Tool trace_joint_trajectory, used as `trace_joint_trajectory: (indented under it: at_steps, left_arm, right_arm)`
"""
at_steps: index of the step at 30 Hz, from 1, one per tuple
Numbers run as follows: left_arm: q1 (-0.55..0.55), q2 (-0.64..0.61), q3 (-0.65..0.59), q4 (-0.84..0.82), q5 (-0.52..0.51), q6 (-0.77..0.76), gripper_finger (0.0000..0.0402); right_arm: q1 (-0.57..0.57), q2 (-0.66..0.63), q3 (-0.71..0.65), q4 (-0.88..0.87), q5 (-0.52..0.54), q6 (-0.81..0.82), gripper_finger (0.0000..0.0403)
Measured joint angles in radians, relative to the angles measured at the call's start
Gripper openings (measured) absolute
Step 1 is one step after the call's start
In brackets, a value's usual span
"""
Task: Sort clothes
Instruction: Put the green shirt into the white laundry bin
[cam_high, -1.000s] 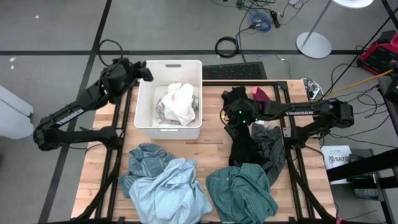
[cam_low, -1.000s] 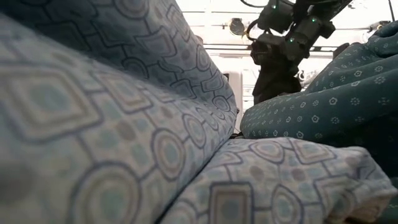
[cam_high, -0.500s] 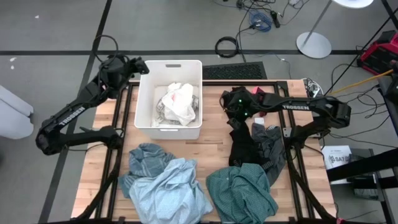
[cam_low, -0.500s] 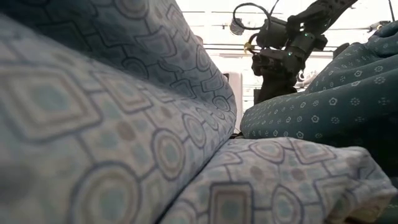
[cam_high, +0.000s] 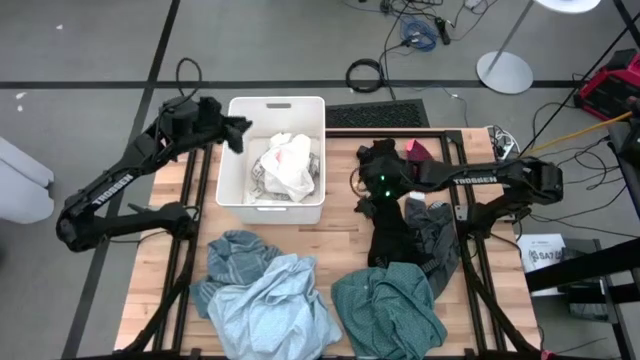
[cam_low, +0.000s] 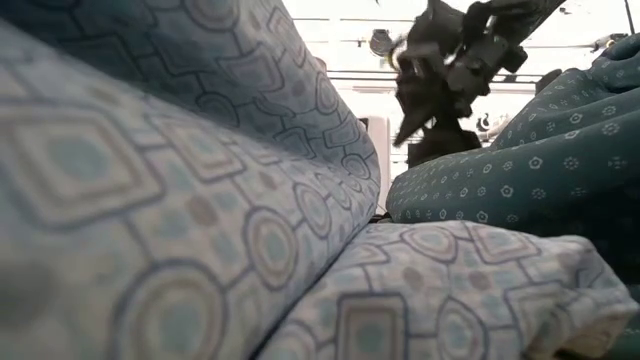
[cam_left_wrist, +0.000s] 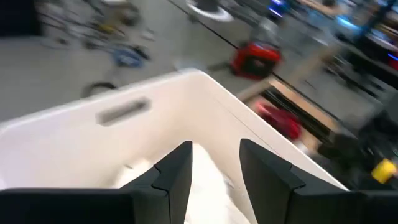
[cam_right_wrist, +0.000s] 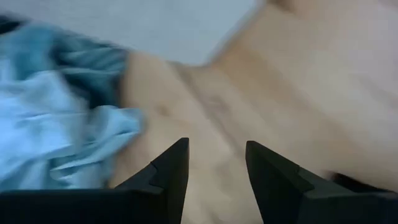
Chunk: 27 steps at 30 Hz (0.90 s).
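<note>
Since a second ago the left gripper (cam_high: 236, 129) has swung back in over the near corner of the white bin (cam_high: 232, 196), and the right gripper (cam_high: 366, 190) has stayed close beside the black garment (cam_high: 385, 232).

Both sets of jaws stand partly apart with nothing between them; each wrist view shows a clear gap. My read is the left one is moving above the bin's left edge after a drop, since the white-grey clothes (cam_high: 288, 165) lie just below and ahead of it. The right one looks lined up for the next pick, with the dark pile just off to its side, though the low view is too blurred to say if it's touching the cloth.

Further off from both, at the table's front edge, sit the teal striped piece (cam_high: 232, 255), the light blue shirt (cam_high: 275, 310) and a dark teal shirt (cam_high: 390, 310).

The wooden table (cam_high: 340, 240) sits on a black frame, with grey floor, cables and a lamp base beyond.
</note>
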Motion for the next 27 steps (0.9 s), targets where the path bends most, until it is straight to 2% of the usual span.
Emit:
trace_joint_trajectory:
  at_steps: [5,10,15,18,21,23,27]
  left_arm:
    - [-0.044,-0.027,0.0,-0.11,0.127,0.042,0.0144]
    - [-0.12,-0.071,-0.022,-0.166,0.14,0.034,0.0144]
    - [-0.207,-0.112,-0.023,-0.189,0.152,0.023,0.0144]
    - [-0.255,-0.121,-0.023,-0.187,0.233,0.053,0.0144]
    - [-0.298,-0.113,-0.023,-0.187,0.291,0.051,0.0144]
    - [-0.321,-0.103,-0.023,-0.187,0.291,0.045,0.0144]
    - [-0.357,-0.07,-0.023,-0.152,0.182,-0.001,0.0144]
  right_arm:
    - [0.151,0.005,0.0,0.141,0.118,0.163,0.0148]
    - [0.301,0.005,0.0,0.251,0.258,0.395,0.0148]
    - [0.466,0.004,0.0,0.407,0.437,0.451,0.0148]
    - [0.533,0.004,0.001,0.476,0.489,0.463,0.0148]
    - [0.574,0.005,0.001,0.461,0.486,0.462,0.0148]
    - [0.589,0.004,0.001,0.379,0.484,0.495,0.0148]
    - [0.614,0.0,0.001,0.195,0.522,0.599,0.0137]
